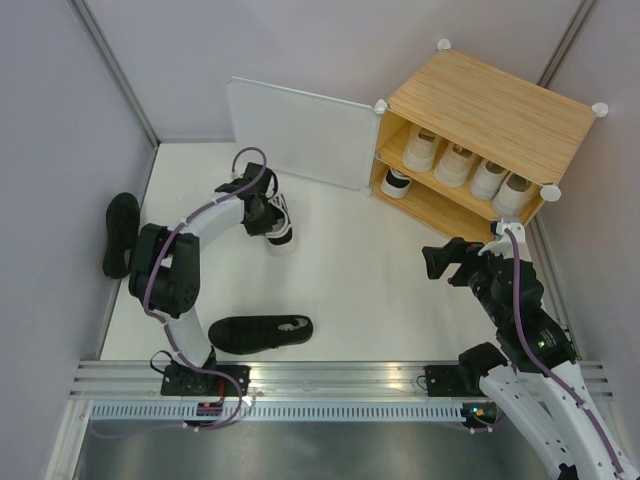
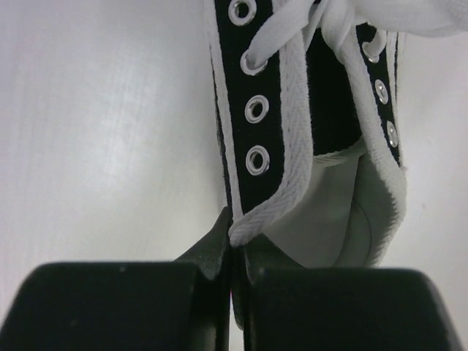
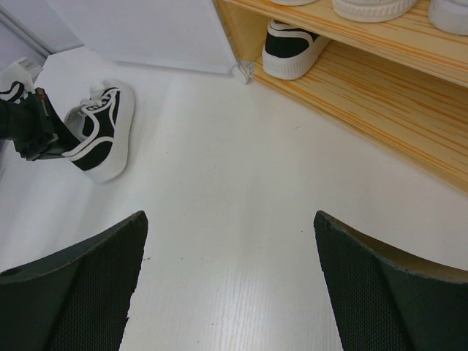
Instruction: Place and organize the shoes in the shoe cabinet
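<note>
The left fingers [image 2: 117, 307] are clamping on the collar edge of a sneaker [image 2: 307, 110], which is sitting on the white tabletop [image 1: 380, 290] near centre, toward 10 o'clock. The right fingers [image 3: 73, 292] are hanging wide apart at 3 o'clock, holding nothing. The cabinet [image 1: 490, 110] is standing at 1 o'clock, its door [image 1: 300, 135] open at 12. White shoes [image 1: 458, 165] are lining its upper shelf. One black shoe [image 1: 120, 233] is lying at 9 o'clock, a second black shoe [image 1: 260, 332] at 7. Pale walls are enclosing the tabletop.
</note>
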`<move>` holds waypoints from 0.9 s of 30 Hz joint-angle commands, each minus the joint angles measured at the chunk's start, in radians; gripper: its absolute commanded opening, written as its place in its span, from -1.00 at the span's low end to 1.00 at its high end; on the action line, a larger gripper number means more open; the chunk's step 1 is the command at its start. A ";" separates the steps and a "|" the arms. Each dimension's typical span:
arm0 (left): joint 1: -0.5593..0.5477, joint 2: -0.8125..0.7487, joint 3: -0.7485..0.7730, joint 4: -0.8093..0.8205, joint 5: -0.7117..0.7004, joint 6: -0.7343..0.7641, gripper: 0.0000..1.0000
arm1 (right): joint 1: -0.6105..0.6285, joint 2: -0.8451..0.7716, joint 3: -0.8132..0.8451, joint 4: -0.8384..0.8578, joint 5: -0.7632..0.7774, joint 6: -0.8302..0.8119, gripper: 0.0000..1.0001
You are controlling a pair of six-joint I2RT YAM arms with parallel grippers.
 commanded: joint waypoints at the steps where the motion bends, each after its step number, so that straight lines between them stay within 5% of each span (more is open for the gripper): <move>1: -0.120 -0.091 0.029 0.011 0.022 0.046 -0.95 | 0.000 -0.007 -0.006 -0.004 0.003 0.012 0.96; 14: -0.544 0.098 0.303 0.003 0.125 0.186 -0.95 | 0.000 0.009 -0.028 -0.003 0.023 0.024 0.96; 23: -0.631 0.313 0.518 -0.008 0.151 0.227 -0.92 | 0.002 0.016 -0.055 -0.011 0.055 0.041 0.96; 27: -0.636 0.338 0.534 -0.009 0.151 0.223 -0.62 | 0.000 0.027 -0.068 -0.011 0.066 0.052 0.96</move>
